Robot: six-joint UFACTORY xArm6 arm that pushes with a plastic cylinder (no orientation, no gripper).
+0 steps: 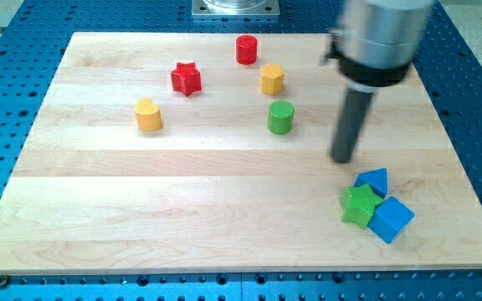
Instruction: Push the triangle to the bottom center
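wooden board (pixel 224 209) | below-right of my tip (pixel 343 159): blue triangle (pixel 375 181), green star (pixel 360 205), blue cube (pixel 390 219) | left: green cylinder (pixel 280 117) | upper-left: yellow hexagon (pixel 272 79), red cylinder (pixel 246 49), red star (pixel 186 79), yellow block (pixel 148 114)

Just one camera here, and it looked down at an angle from the wooden board (pixel 224 209)'s near edge (whole board fit in frame).

Housing: my silver metal cylinder, black collar beneath.
Rod: dark grey, straight, ending in my tip (pixel 342 159).

Board (pixel 182 192) pale smooth wood; blue perforated metal base (pixel 467 67); matt dark rod (pixel 348 125).
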